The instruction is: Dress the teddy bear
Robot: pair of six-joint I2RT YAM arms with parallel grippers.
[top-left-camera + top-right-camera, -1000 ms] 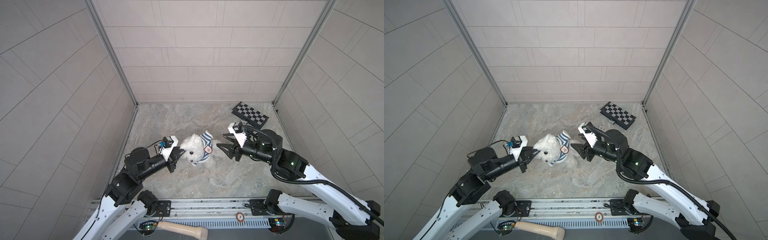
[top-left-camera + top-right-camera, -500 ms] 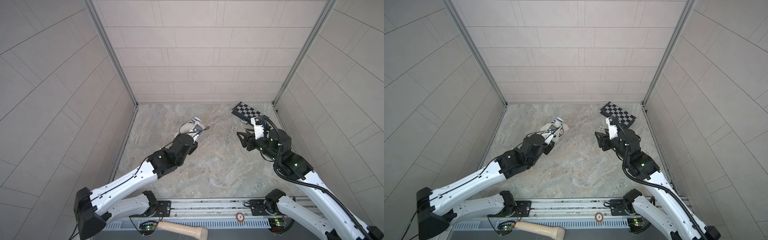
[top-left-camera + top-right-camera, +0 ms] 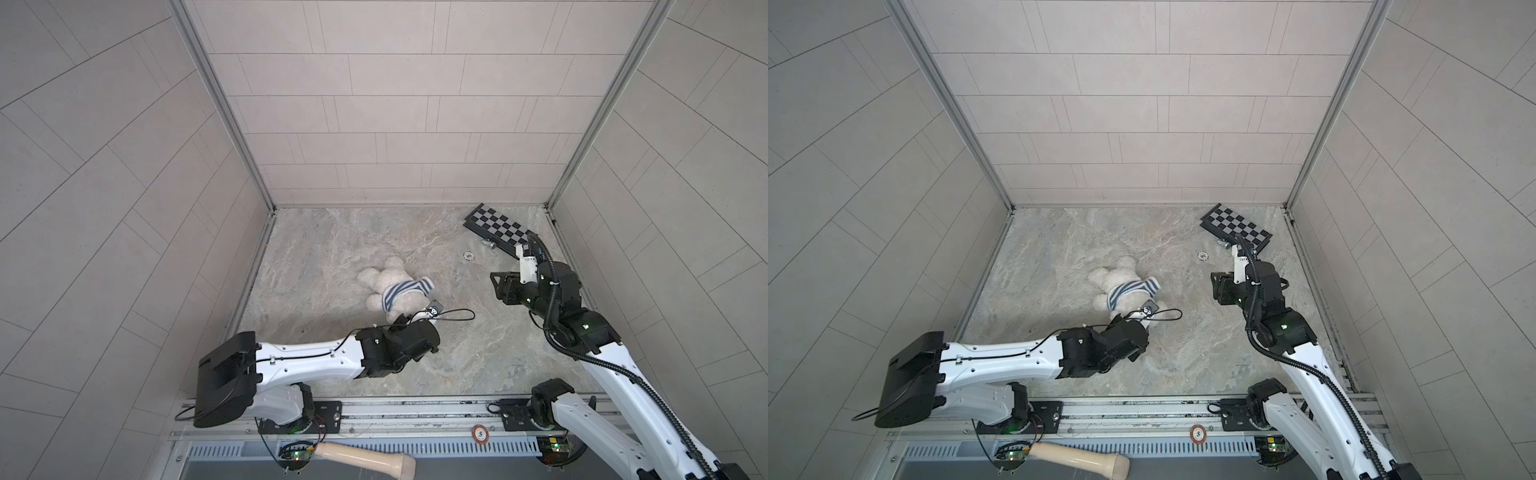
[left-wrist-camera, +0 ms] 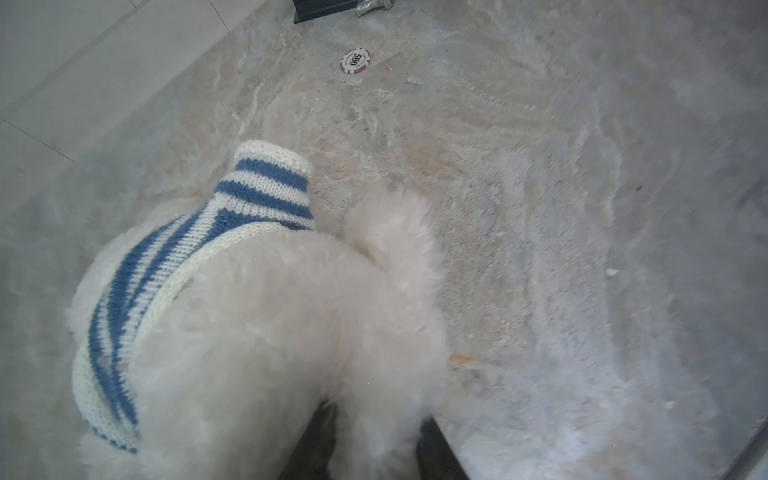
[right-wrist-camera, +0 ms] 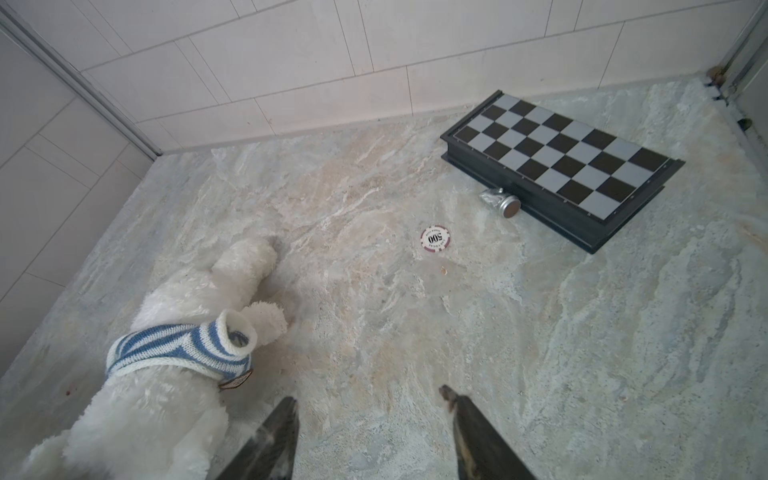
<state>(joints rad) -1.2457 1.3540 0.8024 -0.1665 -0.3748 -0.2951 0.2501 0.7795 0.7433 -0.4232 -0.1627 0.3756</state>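
Where fingers (image 4: 318,444) gape, teddy bear (image 4: 266,332) lies.

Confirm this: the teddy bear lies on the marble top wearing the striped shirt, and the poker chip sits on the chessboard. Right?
No. The poker chip is not on the chessboard; it lies on the bare marble top, apart from the board, as the right wrist view shows. The rest holds: the teddy bear lies on the marble top wearing the striped shirt.

Pale tiled walls (image 3: 395,104); marbled grey floor (image 3: 332,249); seemingly even daylight
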